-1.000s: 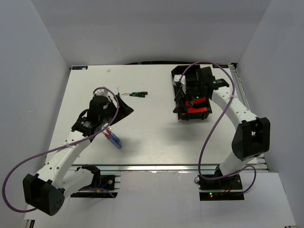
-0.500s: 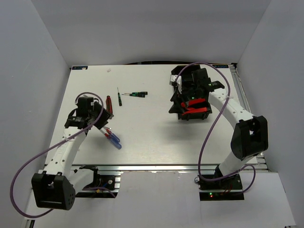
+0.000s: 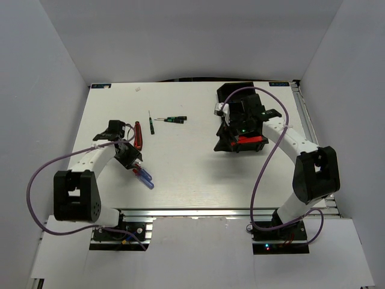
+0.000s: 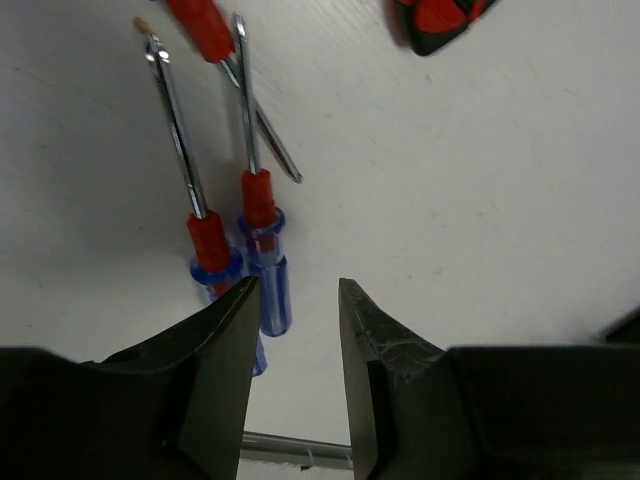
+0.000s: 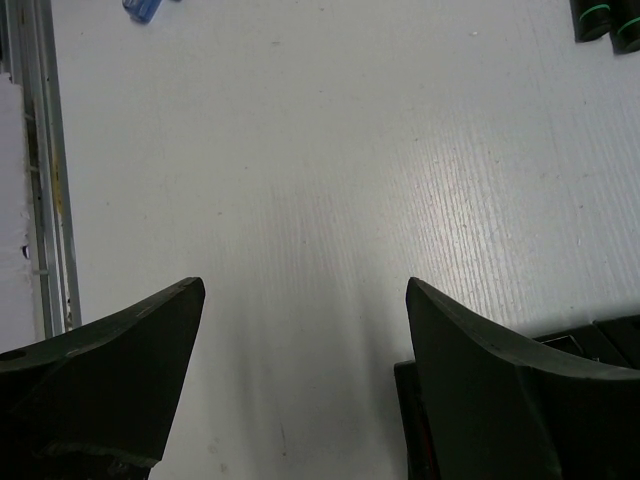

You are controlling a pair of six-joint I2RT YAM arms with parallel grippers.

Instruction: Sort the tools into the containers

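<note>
Two blue-handled screwdrivers [image 4: 268,285], red-collared with slim steel shafts, lie side by side on the worktop, well apart from the tray [image 3: 228,92]. The left tool [image 4: 295,300] is nearer. It hangs at their handles, narrowly parted and empty, and their shafts run straight away from it. The right tool [image 5: 305,290] gapes wide beside the tray.

White, faintly grained table [image 3: 198,174]. Bears a black tray [image 3: 230,91] at two o'clock, partly hidden. At eleven o'clock, black-and-green precision screwdrivers [image 3: 173,119] close together, with a thin dark screwdriver [image 3: 151,122] just beside them. Toward ten o'clock, a red-and-black knife [image 3: 138,133]. At eight o'clock, blue-handled screwdrivers [image 4: 265,270] lying side by side, touching. Far off at eleven, a small white scrap [image 3: 138,89].
</note>
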